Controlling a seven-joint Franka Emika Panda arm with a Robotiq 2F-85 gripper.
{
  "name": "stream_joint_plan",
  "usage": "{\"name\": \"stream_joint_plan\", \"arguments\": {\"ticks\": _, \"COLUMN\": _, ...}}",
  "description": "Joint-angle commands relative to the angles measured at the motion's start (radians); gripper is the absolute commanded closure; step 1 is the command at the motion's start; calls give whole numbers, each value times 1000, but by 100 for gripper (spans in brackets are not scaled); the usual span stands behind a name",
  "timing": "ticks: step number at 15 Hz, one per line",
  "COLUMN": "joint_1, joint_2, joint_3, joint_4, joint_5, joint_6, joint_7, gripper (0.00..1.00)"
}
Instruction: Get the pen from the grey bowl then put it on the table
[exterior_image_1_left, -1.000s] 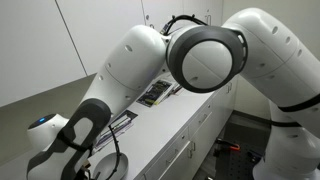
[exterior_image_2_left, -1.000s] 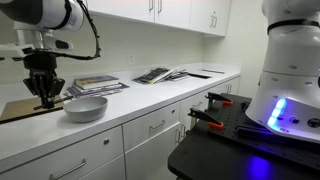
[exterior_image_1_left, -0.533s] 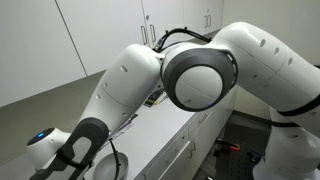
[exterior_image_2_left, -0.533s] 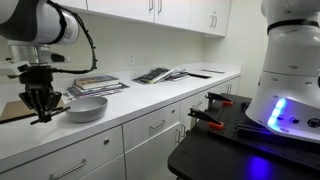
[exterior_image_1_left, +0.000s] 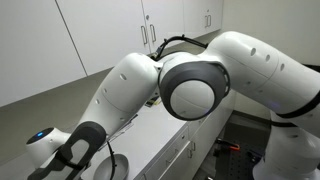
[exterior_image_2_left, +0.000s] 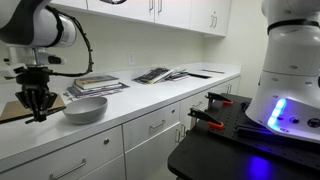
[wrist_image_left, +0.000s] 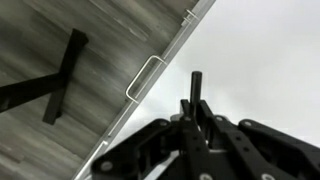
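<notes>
Arm (exterior_image_1_left: 150, 85) fills most of an exterior view. Long white tabletop (exterior_image_2_left: 140, 96), drawers below. Bowl (exterior_image_2_left: 86, 108) sits near its left end, just in front of the books (exterior_image_2_left: 95, 85). Gripper (exterior_image_2_left: 37, 105) hangs left of the bowl, low over the tabletop by the near edge, and is clamped on the pen (wrist_image_left: 196, 88). Pen is upright and out of the bowl; can't tell if its tip touches down.

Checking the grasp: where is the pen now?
In the wrist view the pen is held in the gripper over the table, near its front edge; in an exterior view the gripper hangs beside the grey bowl.
</notes>
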Motion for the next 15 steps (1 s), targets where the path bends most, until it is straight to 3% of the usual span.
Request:
{"name": "stream_joint_plan", "arguments": {"ticks": 1, "joint_1": -16, "joint_2": -5, "joint_3": 10, "joint_4": 29, "joint_5": 15, "joint_6": -29, "joint_7": -21, "gripper": 97}}
{"name": "stream_joint_plan", "arguments": {"ticks": 5, "joint_1": -25, "joint_2": -12, "joint_3": 5, "joint_4": 43, "joint_5": 8, "joint_6": -13, "joint_7": -32, "gripper": 97}}
{"name": "stream_joint_plan", "arguments": {"ticks": 8, "joint_1": -43, "joint_2": 24, "joint_3": 14, "joint_4": 107, "joint_5": -6, "joint_6": -29, "joint_7": -130, "gripper": 97}}
{"name": "stream_joint_plan", "arguments": {"ticks": 15, "joint_1": -68, "joint_2": 214, "joint_3": 1, "joint_4": 401, "joint_5": -19, "joint_6": -211, "joint_7": -296, "gripper": 97}}
